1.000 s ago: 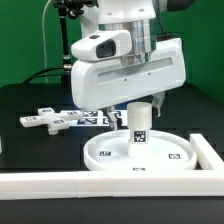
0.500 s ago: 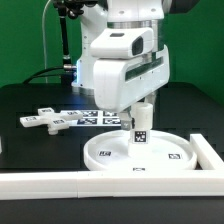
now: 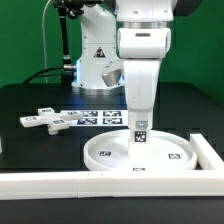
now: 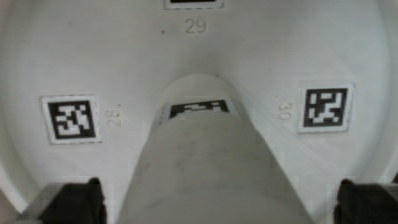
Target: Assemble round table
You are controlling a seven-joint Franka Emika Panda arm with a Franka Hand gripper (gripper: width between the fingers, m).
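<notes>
The large round disc (image 3: 150,152) lies flat on the black table at the front, rim up. The short cylinder post (image 3: 140,136) stands upright in its middle, tag facing the camera. My gripper (image 3: 139,118) hangs straight down over the post, its fingers astride the post's top. In the wrist view the post (image 4: 214,160) runs between the two dark fingertips (image 4: 71,203), with a gap on each side, so the jaws are open. The disc's floor (image 4: 125,60) with its tags shows behind. The flat cross-shaped piece (image 3: 44,121) lies at the exterior view's left.
The marker board (image 3: 95,117) lies flat behind the disc. Long white border bars run along the front (image 3: 60,184) and the exterior view's right (image 3: 211,150). The arm's base (image 3: 95,50) stands at the back.
The wrist has turned about its vertical axis, so the wide gripper body now shows narrow side on. The gripper has stayed over the post's top. The post and disc have not moved.
</notes>
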